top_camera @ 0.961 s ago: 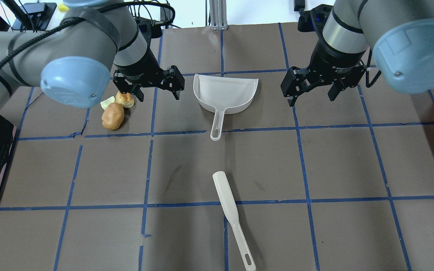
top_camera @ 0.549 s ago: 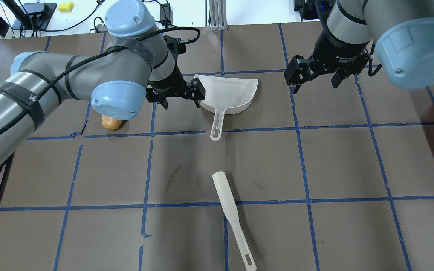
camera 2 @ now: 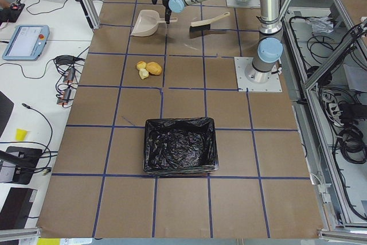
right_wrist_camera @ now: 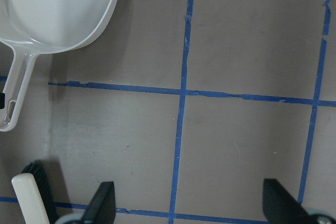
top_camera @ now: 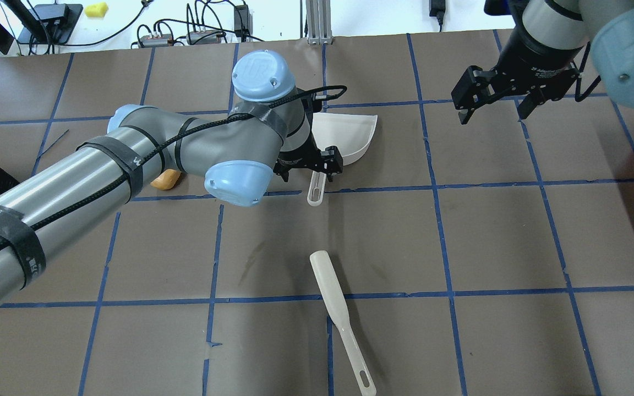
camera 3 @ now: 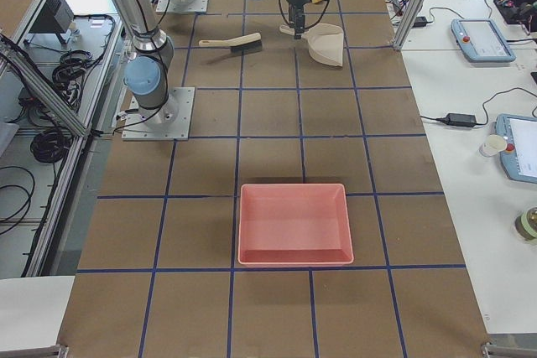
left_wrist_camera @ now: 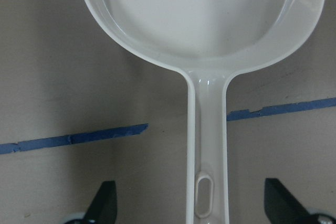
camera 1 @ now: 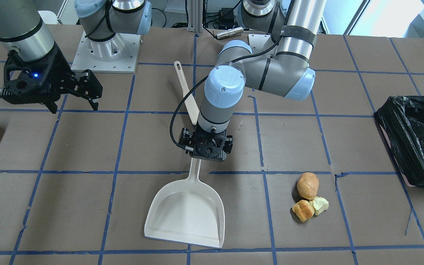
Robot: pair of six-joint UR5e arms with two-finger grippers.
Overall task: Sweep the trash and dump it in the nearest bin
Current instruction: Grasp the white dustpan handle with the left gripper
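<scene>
The white dustpan lies flat, its handle pointing toward the robot's base. My left gripper hovers open over that handle, one finger on each side, not touching it. The trash sits to the dustpan's side: a tan ball, a bread-like chunk and a yellow-green piece. In the overhead view my left arm hides all but an orange sliver of it. My right gripper hangs open and empty, away from the dustpan. The black-bagged bin stands at the table's end on my left.
A white-handled brush lies on the table between the dustpan and the robot's base. A pink tray sits at the table's end on my right. Blue tape lines grid the brown table.
My left arm has swung from beside the trash to over the dustpan handle, still open. My right gripper has drawn back, farther from the dustpan.
</scene>
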